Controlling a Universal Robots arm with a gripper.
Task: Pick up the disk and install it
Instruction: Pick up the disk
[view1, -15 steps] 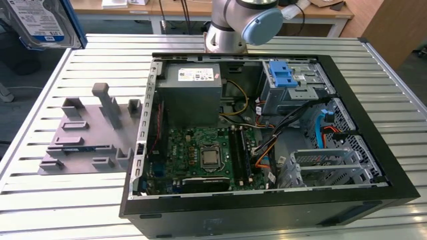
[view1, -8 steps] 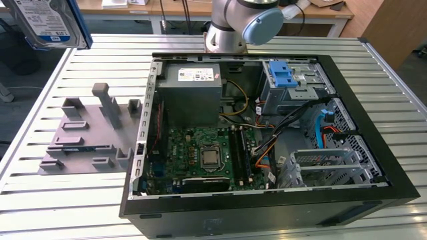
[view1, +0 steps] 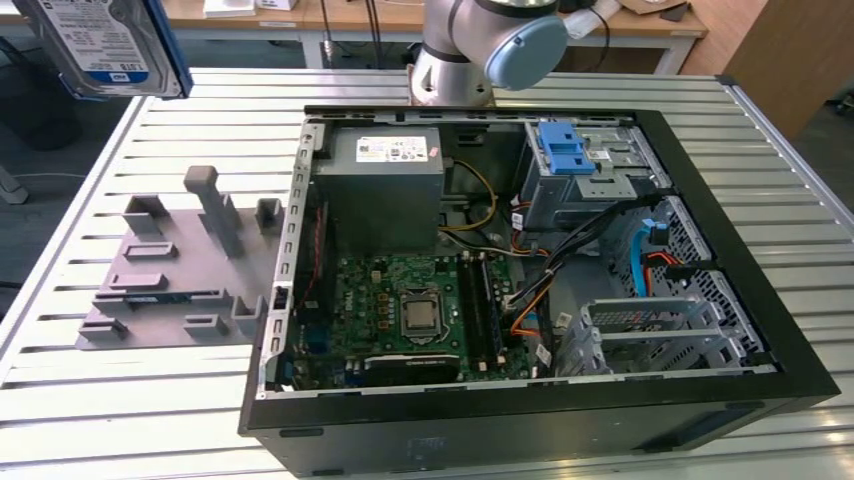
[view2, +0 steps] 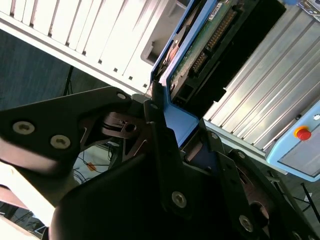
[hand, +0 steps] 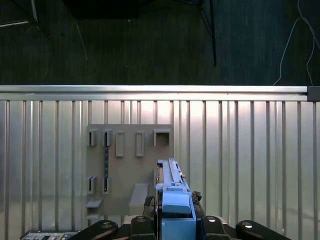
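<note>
The exterior view looks down steeply from high over the bench (view1: 107, 410), taking in the open computer case (view1: 534, 425) and, at the exterior view's left, the fixture plate (view1: 167, 290). The first wrist view faces straight down from well above and shares that fixture plate (hand: 130, 165). The second wrist view sits very close behind the hand (view2: 180, 120), looking along the clamped disk (view2: 200, 50).

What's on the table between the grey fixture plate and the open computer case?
Nothing: in the exterior view the fixture plate runs right up to the edge of the computer case. The gripper grips the disk.
</note>
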